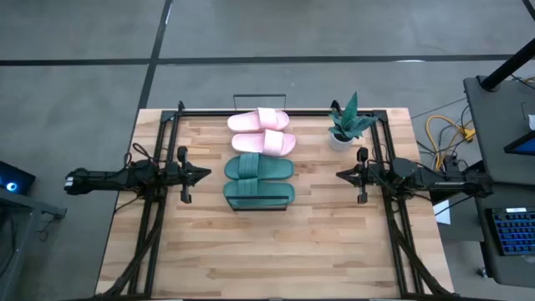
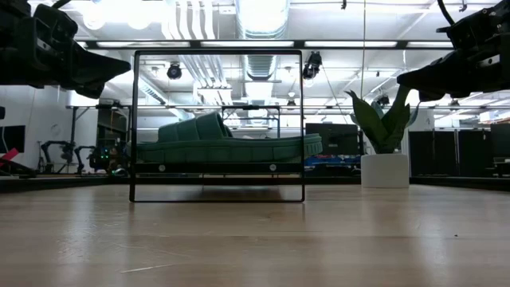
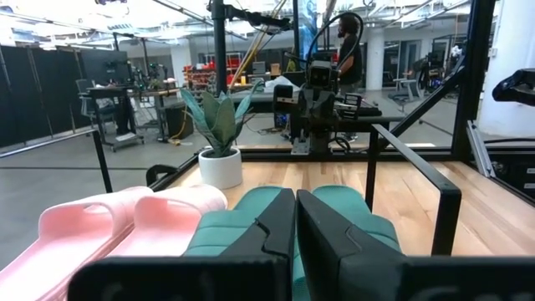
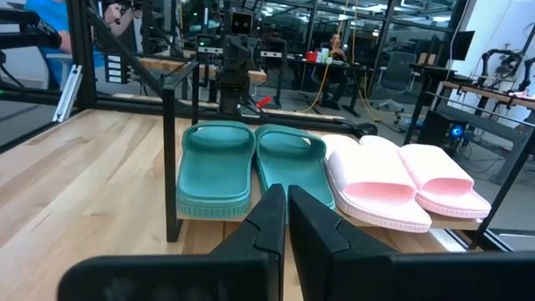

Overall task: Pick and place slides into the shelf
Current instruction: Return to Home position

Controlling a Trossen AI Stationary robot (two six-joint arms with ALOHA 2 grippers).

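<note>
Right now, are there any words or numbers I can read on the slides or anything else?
None can be read. The pink slides and green slides show no brand, the pot is plain white, the shelf bears no mark. Anything in the room behind is too small to read.

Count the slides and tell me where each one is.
4, in a row on the shelf: rear pink slide, next pink slide, then middle green slide, front green slide. None looks hidden.
</note>
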